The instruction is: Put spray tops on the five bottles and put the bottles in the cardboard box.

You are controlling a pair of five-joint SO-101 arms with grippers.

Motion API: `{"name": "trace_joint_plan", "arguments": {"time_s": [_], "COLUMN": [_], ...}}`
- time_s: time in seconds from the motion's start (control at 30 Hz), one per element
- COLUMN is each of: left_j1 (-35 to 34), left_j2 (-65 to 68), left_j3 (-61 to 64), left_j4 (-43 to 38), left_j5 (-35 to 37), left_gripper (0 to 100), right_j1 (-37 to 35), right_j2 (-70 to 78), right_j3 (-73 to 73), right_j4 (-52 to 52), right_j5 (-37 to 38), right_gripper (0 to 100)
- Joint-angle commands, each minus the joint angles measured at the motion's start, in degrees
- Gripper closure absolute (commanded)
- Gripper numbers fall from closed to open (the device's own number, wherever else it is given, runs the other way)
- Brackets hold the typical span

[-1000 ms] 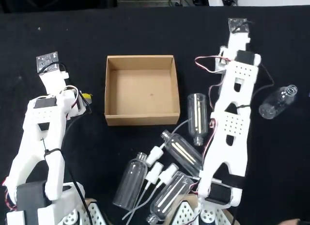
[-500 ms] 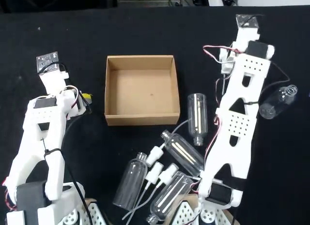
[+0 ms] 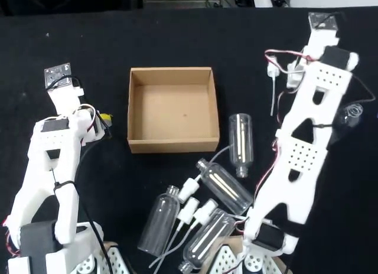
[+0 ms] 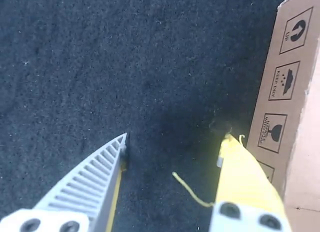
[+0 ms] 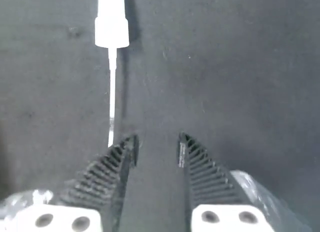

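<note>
- The far-right bottle [image 3: 349, 116] is mostly covered by the right arm [image 3: 307, 138]. Only its neck and a bit of shoulder show past the arm's edge, close to the table's right side.
- A heap of three bottles [image 3: 223, 185] lies on the near side of the cardboard box [image 3: 171, 145]. Three loose spray tops [image 3: 190, 188] are mixed in, and their thin tubes cross, so it is hard to tell which tube belongs to which top. The nearest bottle's end is cut off beside the arm bases.
- A lone bottle [image 3: 240, 143] lies just beside the box's right near corner, apart from it.
- A fourth spray top [image 5: 112, 23] lies on the cloth ahead of the right gripper [image 5: 157, 140], its head cut off by the picture's edge.
- The right gripper's fingers stand a narrow gap apart with nothing between them. The top's tube ends just outside one finger, and whether it touches cannot be told.
- The left gripper [image 4: 175, 142] has its grey and yellow fingers spread partway over the black tablecloth [image 3: 177, 38], gripping nothing. The yellow finger is just beside the box's outer wall, and contact cannot be made out.
- The box stands open-topped, its brown floor in full view. A strip of cloth separates it from the left arm [image 3: 50, 162], and a wider stretch runs beyond its far wall.
</note>
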Motion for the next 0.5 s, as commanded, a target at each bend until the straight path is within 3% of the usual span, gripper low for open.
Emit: {"name": "trace_joint_plan", "arguments": {"time_s": [0.0,0.23,0.47], "left_j1": [-0.31,-0.40,-0.22], "left_j2": [-1.85,-1.85,-1.85], "left_j3": [-0.22,-0.22,-0.13], "left_j4": [-0.97,-0.97,-0.97], "left_j5": [0.26,0.18,0.26], "left_gripper": [73,73,73], "right_j1": [0.97,-1.49,-6.95], "right_j2": [-16.04,-29.85,-24.04], "right_j3": [12.88,29.49,35.65], "right_j4": [1.76,-5.89,-22.95], "right_j5": [2.29,4.75,-4.48], "right_gripper": [89.2,88.9,87.0]}}
